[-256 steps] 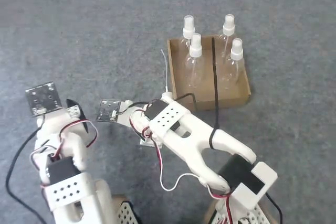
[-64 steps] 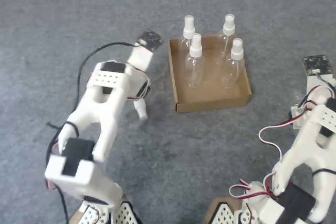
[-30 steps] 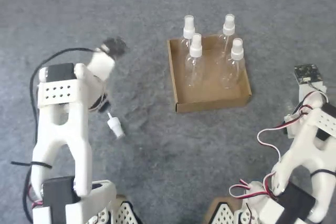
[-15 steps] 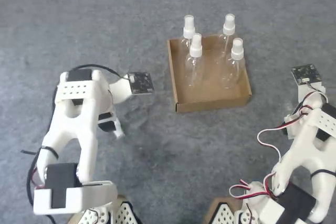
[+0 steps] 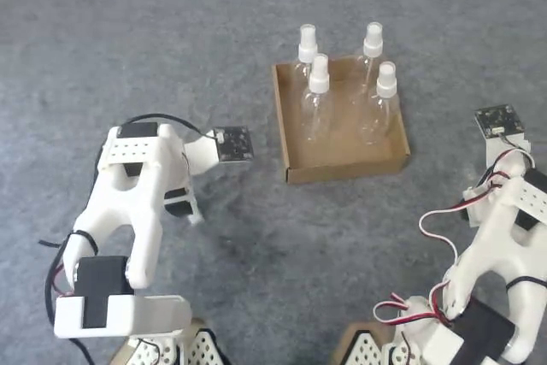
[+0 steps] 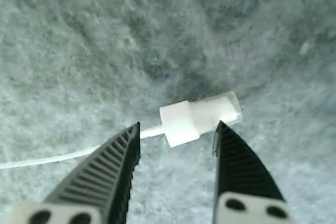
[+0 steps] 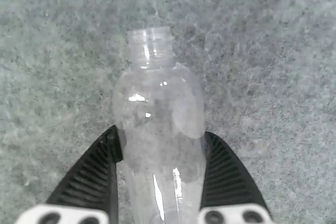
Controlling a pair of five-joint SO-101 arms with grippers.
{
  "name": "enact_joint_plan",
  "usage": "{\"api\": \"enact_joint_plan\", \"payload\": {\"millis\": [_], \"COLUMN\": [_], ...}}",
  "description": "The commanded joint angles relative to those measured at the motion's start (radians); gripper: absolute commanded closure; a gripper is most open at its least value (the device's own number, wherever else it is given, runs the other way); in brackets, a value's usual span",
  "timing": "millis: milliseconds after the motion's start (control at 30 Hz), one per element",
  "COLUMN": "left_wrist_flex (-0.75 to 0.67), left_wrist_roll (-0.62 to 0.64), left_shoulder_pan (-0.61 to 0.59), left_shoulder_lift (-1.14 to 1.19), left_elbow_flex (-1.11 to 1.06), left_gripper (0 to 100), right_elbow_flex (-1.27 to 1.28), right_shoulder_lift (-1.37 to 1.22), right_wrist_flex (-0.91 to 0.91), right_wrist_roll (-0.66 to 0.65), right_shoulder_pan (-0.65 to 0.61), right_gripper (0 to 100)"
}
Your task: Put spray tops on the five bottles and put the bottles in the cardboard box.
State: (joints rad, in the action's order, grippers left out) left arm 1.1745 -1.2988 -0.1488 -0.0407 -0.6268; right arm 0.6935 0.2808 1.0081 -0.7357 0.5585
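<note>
The cardboard box sits open on the grey carpet, and four capped bottles stand upright inside it in two pairs, each with a white top on its neck.

Off to the left of the box, and a little nearer the arm bases than it, the left arm bends down over the carpet. Its left gripper hangs low with the fingers spread wide, grasping nothing. The loose spray top lies on its side on the carpet in the gap between them, touching neither finger, and its thin white tube trails away past one finger.

Well to the right of the box stands the right arm, likewise nearer the bases than the box is. The right gripper is clamped on the fifth bottle, one black finger pressed against each side of its clear, rounded body. That bottle has no top: its threaded neck is open and points away from the gripper, over the carpet. From these views I cannot tell whether it rests on the carpet or is held just above it
</note>
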Motion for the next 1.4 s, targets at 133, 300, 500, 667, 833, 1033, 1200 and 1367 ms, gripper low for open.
{"api": "enact_joint_plan", "payload": {"millis": [133,300,500,667,833,1033,1200,1367], "left_wrist_flex": [-0.018,-0.023,0.037,0.124,0.123,0.058,-0.060,-0.158], "left_wrist_roll": [0.249,0.569,0.815,0.815,0.861,0.979,1.089,1.166], "left_shoulder_pan": [0.041,0.112,0.132,0.109,0.089,0.075,0.075,0.068], "left_shoulder_lift": [0.018,0.008,0.006,0.006,-0.021,-0.235,-0.542,-0.789], "left_elbow_flex": [-0.002,0.008,0.102,0.222,0.237,0.122,-0.076,-0.289], "left_gripper": [80,80,80,83,84,84,84,80], "right_elbow_flex": [-0.005,-0.005,-0.005,-0.005,-0.005,-0.005,-0.006,-0.005], "right_shoulder_lift": [0.031,0.031,0.031,0.041,0.041,0.035,0.044,0.044], "right_wrist_flex": [-0.022,-0.022,-0.022,-0.022,-0.022,-0.021,-0.013,-0.018], "right_wrist_roll": [0.002,0.147,0.218,0.216,0.216,0.206,0.190,0.181], "right_shoulder_pan": [-0.008,-0.008,-0.015,-0.010,-0.013,-0.028,-0.062,-0.068], "right_gripper": [98.1,98.0,87.6,82.3,82.1,82.0,73.8,69.6]}}
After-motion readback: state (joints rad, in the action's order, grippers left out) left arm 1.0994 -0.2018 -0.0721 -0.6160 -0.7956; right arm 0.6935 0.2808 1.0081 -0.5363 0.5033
